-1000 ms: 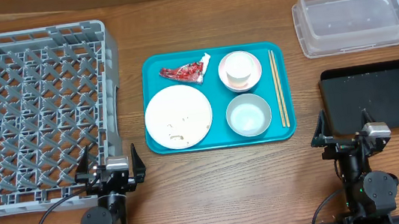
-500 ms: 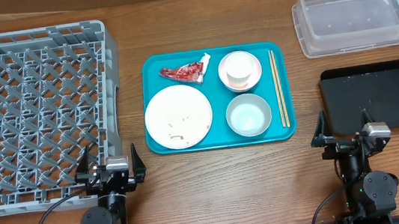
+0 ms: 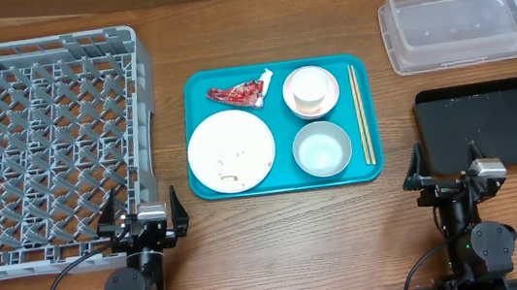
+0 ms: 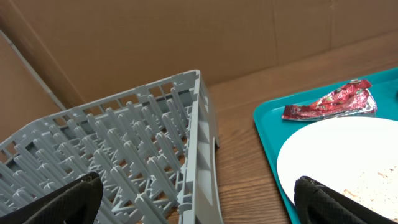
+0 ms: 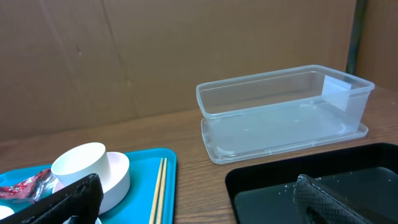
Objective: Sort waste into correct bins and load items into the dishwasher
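The red wrapper point(image 3: 239, 92) lies in the far-left corner of the teal tray point(image 3: 285, 176). Its long axis runs across the tray's width, with the white end on the right (slightly tilted, not square to the rim). The left gripper point(image 3: 141, 199) hangs off the tray's near-left corner, jaws spread wide and holding nothing. The right gripper point(image 3: 444, 161) sits off the near-right corner, equally wide and empty. The wrapper therefore lies ahead and to the right of the left claw, which I judge the nearer arm. Its reach would pass over the white plate point(image 3: 231, 150) in the tray's near-left part. Closing across the wrapper's short side looks the sounder grip.
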